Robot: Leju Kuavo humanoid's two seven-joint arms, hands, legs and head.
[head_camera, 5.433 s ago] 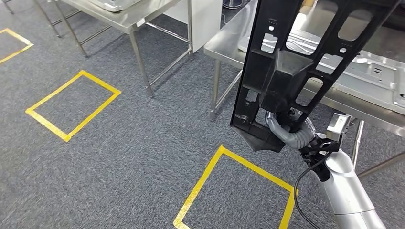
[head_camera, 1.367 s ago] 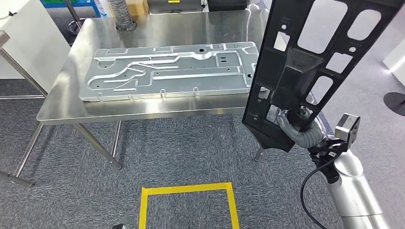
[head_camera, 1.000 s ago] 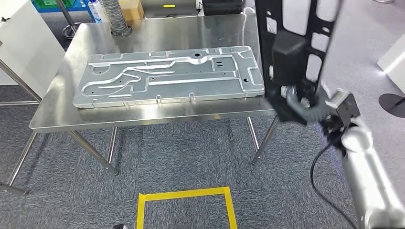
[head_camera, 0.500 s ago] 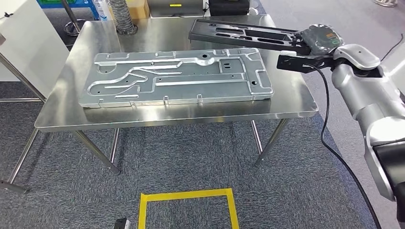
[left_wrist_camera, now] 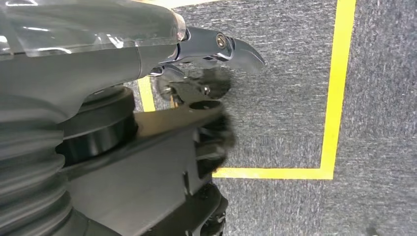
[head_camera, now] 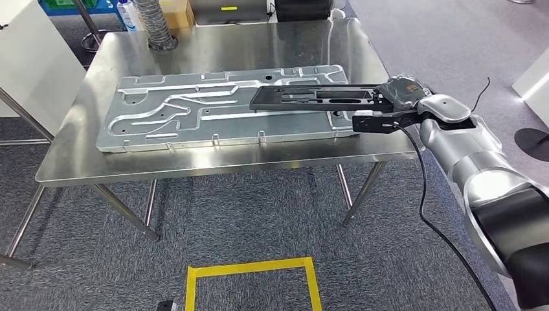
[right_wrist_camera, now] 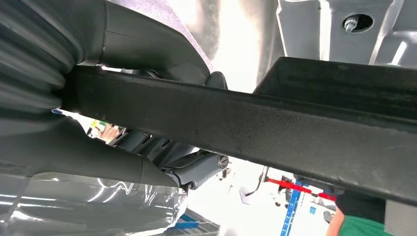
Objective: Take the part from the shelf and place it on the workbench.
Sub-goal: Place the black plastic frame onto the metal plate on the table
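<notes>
The black frame-like part (head_camera: pixel 311 97) lies nearly flat, low over the embossed silver plate (head_camera: pixel 194 116) on the steel workbench (head_camera: pixel 213 162). I cannot tell whether it touches the plate. My right hand (head_camera: pixel 403 91) grips the part's right end beyond the plate's right edge. In the right wrist view the part's black bar (right_wrist_camera: pixel 295 128) crosses the picture, my right hand (right_wrist_camera: pixel 147 147) wraps around it, and the silver plate (right_wrist_camera: pixel 344 24) is behind. My left hand (left_wrist_camera: pixel 216 88) hangs over the carpet and holds nothing, its fingers apart.
A white cabinet (head_camera: pixel 26 58) stands left of the workbench; a ribbed hose (head_camera: pixel 155 26) and boxes sit at its far edge. A yellow tape square (head_camera: pixel 252 278) marks the carpet near me. Bare bench surface lies beyond the plate.
My right arm turned the part from upright to flat and moved it from the bench's far right side in over the silver plate. The view shifted a little.
</notes>
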